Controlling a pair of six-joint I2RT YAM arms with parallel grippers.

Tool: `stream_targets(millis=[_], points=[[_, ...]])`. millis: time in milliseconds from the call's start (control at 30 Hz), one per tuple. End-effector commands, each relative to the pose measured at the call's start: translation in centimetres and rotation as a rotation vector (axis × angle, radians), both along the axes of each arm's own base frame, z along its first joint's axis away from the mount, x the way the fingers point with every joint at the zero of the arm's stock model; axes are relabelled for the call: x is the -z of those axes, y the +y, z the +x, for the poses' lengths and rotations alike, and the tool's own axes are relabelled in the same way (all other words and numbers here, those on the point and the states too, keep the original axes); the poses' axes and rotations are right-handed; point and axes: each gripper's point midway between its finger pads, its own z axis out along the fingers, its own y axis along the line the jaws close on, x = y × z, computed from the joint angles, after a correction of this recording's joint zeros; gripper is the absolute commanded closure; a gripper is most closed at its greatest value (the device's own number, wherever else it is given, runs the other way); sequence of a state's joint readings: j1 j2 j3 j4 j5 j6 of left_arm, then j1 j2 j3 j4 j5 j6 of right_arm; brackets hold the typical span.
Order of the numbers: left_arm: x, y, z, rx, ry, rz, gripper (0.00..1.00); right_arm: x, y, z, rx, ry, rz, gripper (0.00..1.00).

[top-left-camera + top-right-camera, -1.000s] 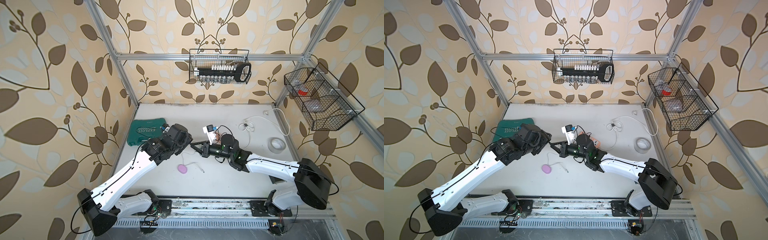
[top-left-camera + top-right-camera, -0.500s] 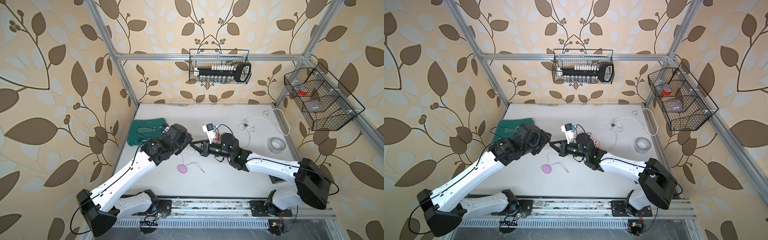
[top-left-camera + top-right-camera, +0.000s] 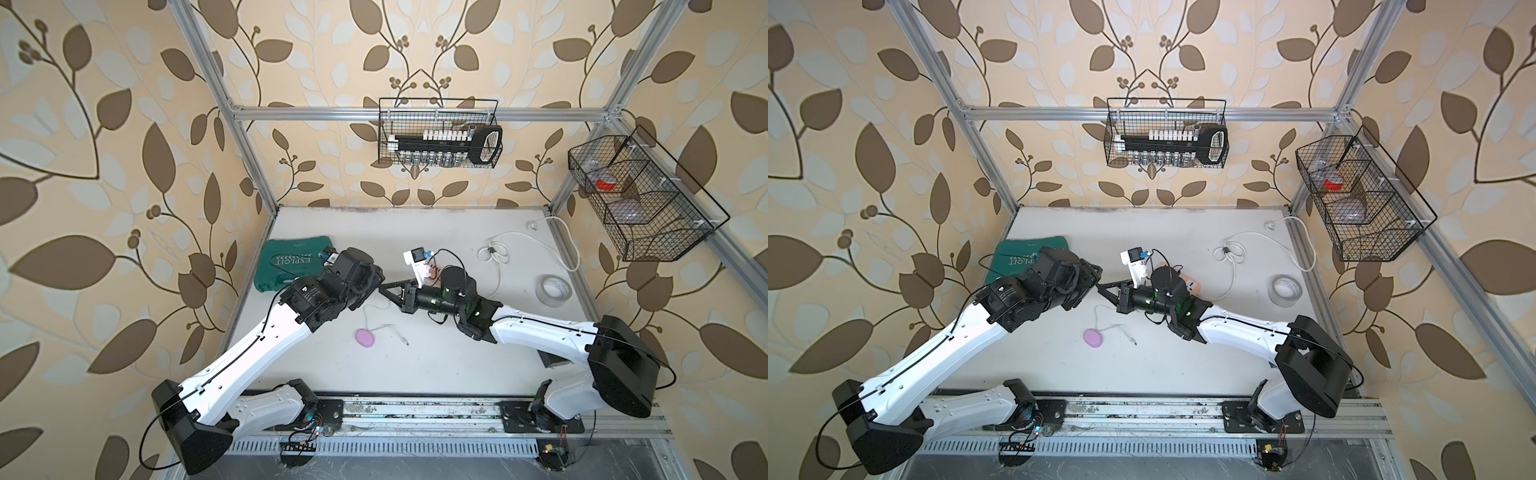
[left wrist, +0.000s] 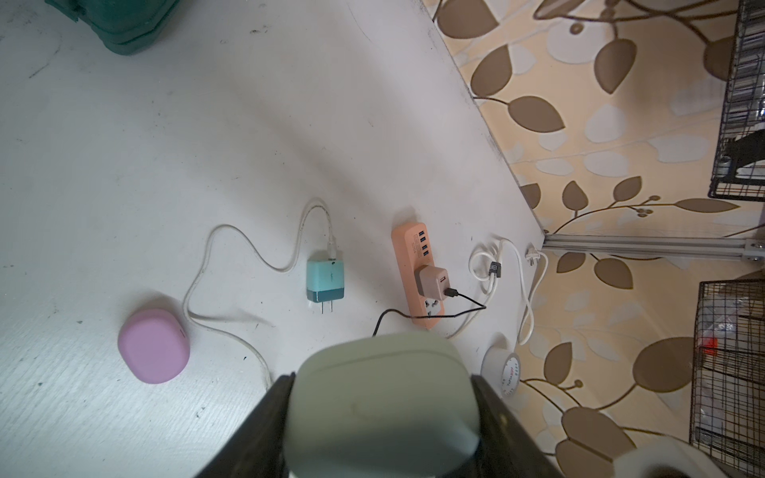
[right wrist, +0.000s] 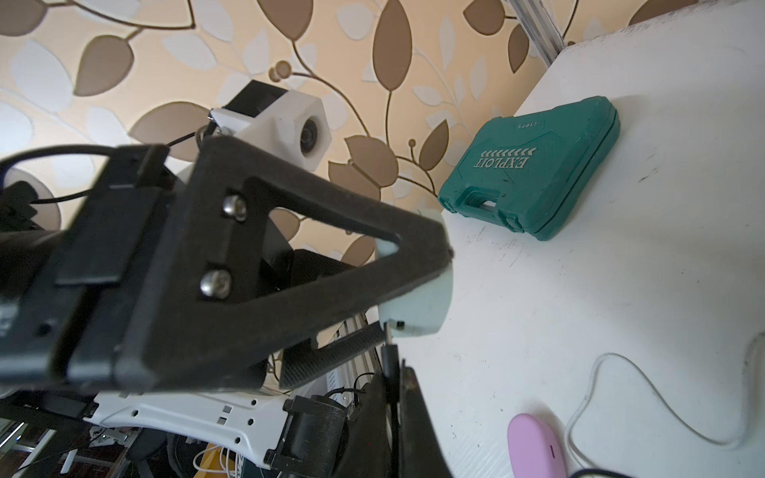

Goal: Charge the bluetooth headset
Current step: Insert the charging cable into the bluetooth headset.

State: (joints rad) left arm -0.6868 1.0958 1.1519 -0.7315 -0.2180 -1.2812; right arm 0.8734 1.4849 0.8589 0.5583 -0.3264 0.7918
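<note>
My left gripper (image 4: 383,414) is shut on the pale green bluetooth headset case (image 4: 378,372), with a finger on each side of it. In the right wrist view the case (image 5: 418,306) is held off the table. My right gripper (image 5: 393,393) is shut on the black charging plug (image 5: 388,356). The plug's metal tip touches the case's edge beside its small dark port; I cannot tell whether it is seated. The black cable (image 4: 467,306) runs to a beige adapter (image 4: 432,281) in the orange power strip (image 4: 414,265). In both top views the grippers (image 3: 380,286) (image 3: 1098,288) meet tip to tip and hide the case.
A pink case (image 3: 365,337) lies on the table, a loose-ended white cable (image 4: 248,252) running past it from an unplugged teal charger (image 4: 325,281). A green tool case (image 3: 293,266) sits far left, a tape roll (image 3: 551,290) and a white cable coil (image 3: 494,251) right. Wire baskets (image 3: 438,133) (image 3: 640,199) hang above.
</note>
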Motion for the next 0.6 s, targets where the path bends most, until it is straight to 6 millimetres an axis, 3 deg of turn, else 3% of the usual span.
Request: stream_targets(millis=[0,567], points=[[-1.27,-0.22,-0.38,0.029,-0.04,-0.018,0.64,-0.1,-0.12,0.03,0.008,-0.017,-0.003,0.92],[-1.16,-0.46,-0.43,0.035,-0.032,-0.027,0.64,-0.09,-0.7,-0.45,0.008,-0.024,-0.008,0.92]])
